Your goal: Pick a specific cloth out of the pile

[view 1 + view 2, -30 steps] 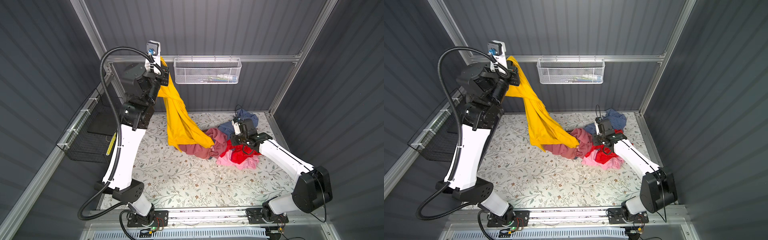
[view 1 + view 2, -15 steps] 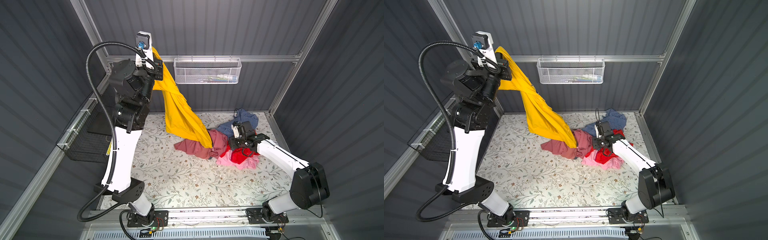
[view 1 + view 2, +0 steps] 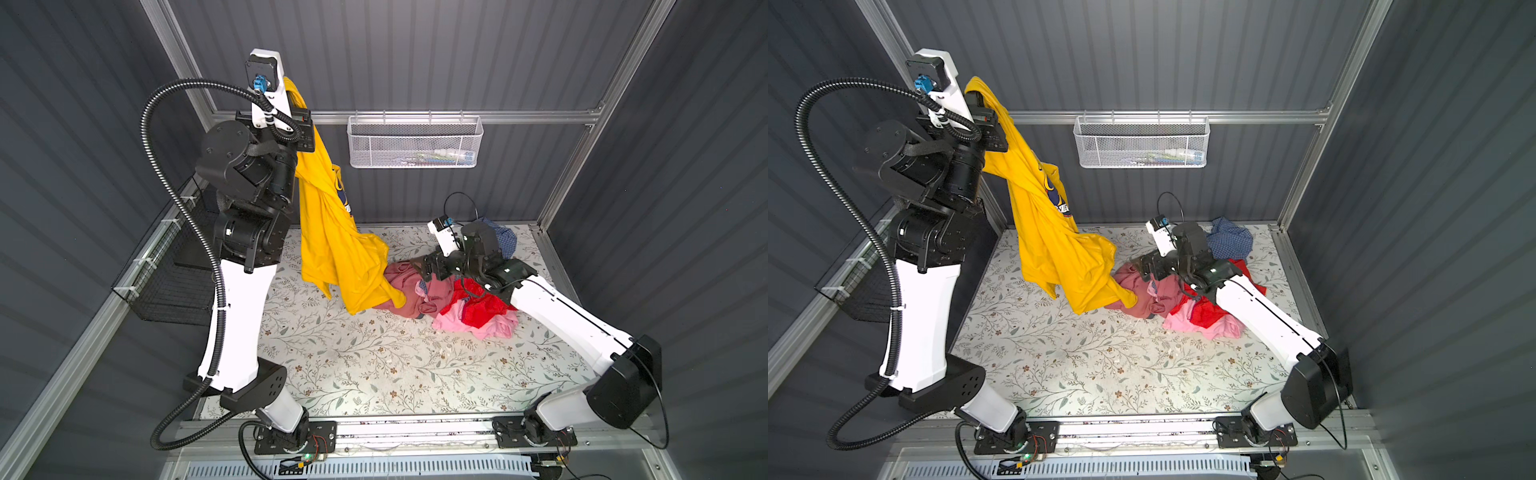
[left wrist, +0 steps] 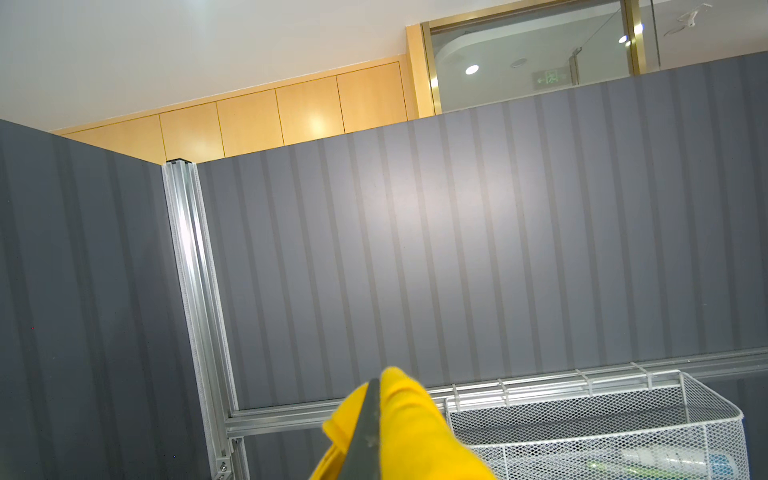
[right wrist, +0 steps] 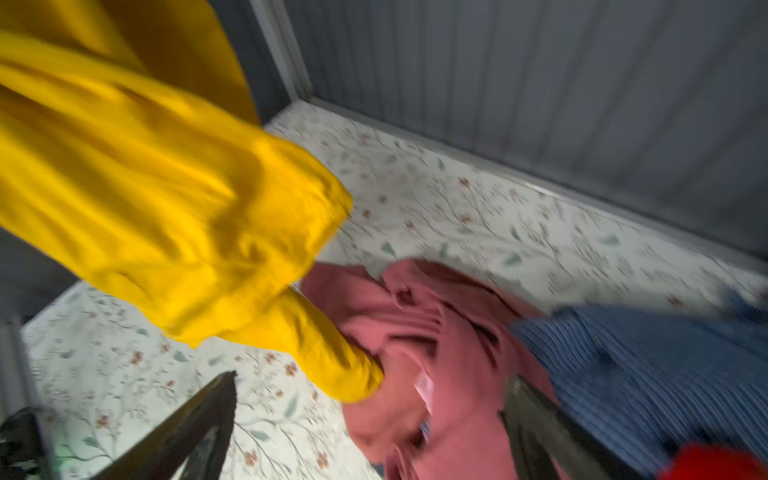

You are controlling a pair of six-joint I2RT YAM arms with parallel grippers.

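As far as the heap lets them be counted: five garments, one lifted and four in the pile (image 3: 453, 291).
Pile by colour: one dusty-rose garment (image 3: 409, 291), one bright red garment (image 3: 478, 303), one light pink garment (image 3: 461, 323), one blue-checked garment (image 3: 505, 241), heaped at 2 o'clock on the surface (image 3: 374, 365).
Arms and claws: two arms, two claws.
Baskets: one white mesh basket (image 3: 413, 143) on the wall at 12 o'clock, one black wire basket (image 3: 166, 286) at 9 o'clock.
Cloth look: the cloth (image 3: 332, 249) is mustard-yellow, plain and soft, creased into long folds, with a dark blue printed mark high on it.
Cloth place: hung high at 11 o'clock, draping down toward the centre, its lowest end lying against the dusty-rose garment.
Left claw (image 3: 290, 93): clenched on the cloth's top edge.
Right claw (image 3: 417, 266): released, jaws spread wide, low over the dusty-rose garment, holding nothing.
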